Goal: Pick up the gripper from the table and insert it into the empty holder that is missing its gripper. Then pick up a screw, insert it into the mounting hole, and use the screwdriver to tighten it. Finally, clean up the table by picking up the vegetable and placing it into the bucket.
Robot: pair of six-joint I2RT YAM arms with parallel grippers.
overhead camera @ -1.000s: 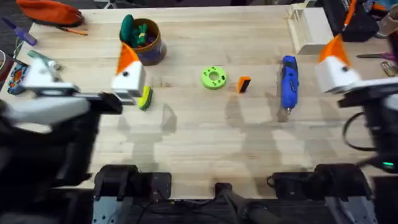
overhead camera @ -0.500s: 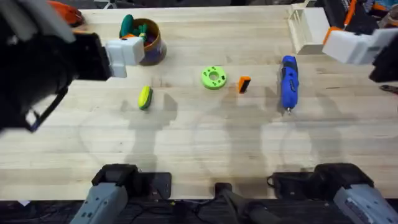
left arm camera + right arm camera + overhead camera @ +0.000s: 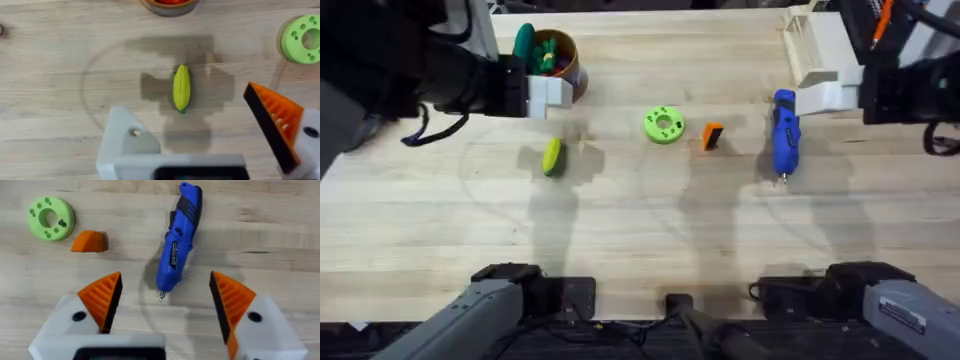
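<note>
The small orange gripper lies on the table between a lime-green disc and the blue screwdriver. The yellow-green vegetable lies near the bucket, which holds other toys. My left gripper hangs open above the vegetable; one side is the bare white holder, the other carries an orange finger. My right gripper is open above the screwdriver's tip, with orange fingers on both sides, holding nothing.
The lime-green disc with holes sits mid-table. A pale wooden box stands at the far right. Bags and tools lie beyond the far left corner. The near half of the table is bare wood.
The left gripper has drawn away from beside the vegetable toward the bucket. The right gripper has shifted at the far right and now hangs near the screwdriver. Nothing on the table has moved.
</note>
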